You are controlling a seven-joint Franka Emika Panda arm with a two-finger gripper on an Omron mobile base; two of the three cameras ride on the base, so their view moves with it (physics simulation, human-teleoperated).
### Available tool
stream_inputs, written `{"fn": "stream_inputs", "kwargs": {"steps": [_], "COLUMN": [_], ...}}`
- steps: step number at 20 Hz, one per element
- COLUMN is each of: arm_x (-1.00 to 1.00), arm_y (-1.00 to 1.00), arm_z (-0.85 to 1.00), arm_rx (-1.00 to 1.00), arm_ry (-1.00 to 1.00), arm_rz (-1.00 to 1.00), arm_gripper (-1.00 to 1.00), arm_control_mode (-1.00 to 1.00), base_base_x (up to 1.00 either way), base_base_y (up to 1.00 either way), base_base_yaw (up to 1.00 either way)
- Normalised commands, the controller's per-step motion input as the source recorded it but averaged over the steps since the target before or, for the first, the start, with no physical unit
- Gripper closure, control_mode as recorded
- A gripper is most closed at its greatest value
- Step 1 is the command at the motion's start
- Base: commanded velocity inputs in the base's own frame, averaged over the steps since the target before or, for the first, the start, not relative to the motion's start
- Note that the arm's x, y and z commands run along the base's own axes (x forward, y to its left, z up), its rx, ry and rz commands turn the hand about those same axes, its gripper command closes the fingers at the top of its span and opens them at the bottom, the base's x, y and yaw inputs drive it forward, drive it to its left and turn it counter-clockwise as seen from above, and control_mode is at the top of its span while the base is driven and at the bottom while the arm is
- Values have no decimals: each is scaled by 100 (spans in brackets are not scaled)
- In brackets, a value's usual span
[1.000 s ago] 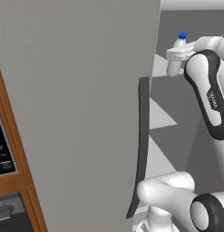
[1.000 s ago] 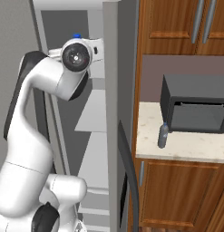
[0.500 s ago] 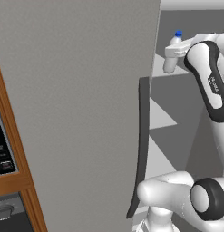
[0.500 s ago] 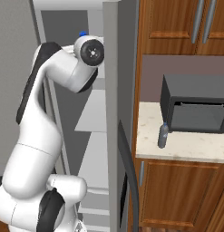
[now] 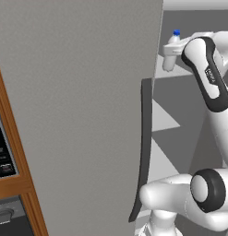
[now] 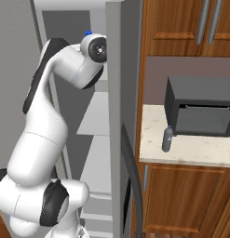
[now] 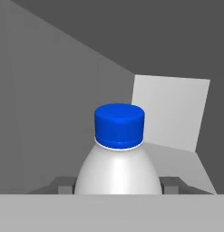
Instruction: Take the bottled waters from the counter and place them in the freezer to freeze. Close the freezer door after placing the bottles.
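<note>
Two bottles: the whitish bottle (image 7: 118,154) sits clamped in the end effector (image 5: 173,51) up inside the open freezer (image 6: 95,121). The smoky grey bottle (image 6: 167,139) stands on the worktop (image 6: 191,148) beside one microwave (image 6: 200,111).

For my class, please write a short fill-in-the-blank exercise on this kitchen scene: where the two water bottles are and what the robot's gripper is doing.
1. The gripper is shut on the whitish bottle, whose cap is coloured ____.
2. The darker bottle stands upright on the ____.
3. Behind that bottle sits a dark grey ____.
4. The freezer door stands ____.

Missing words: blue; counter; microwave; open
</note>
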Motion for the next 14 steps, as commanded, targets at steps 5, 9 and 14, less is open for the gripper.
{"fn": "stream_inputs", "kwargs": {"steps": [5, 9, 14], "arm_x": [29, 32, 28], "arm_y": [0, 0, 0], "arm_z": [-5, -8, -7], "arm_rx": [0, 0, 0], "arm_ry": [0, 0, 0], "arm_rz": [0, 0, 0], "arm_gripper": [100, 100, 100], "arm_control_mode": [-100, -100, -100], "base_base_x": [0, 0, 0], "base_base_y": [0, 0, 0], "base_base_yaw": [0, 0, 0]}}
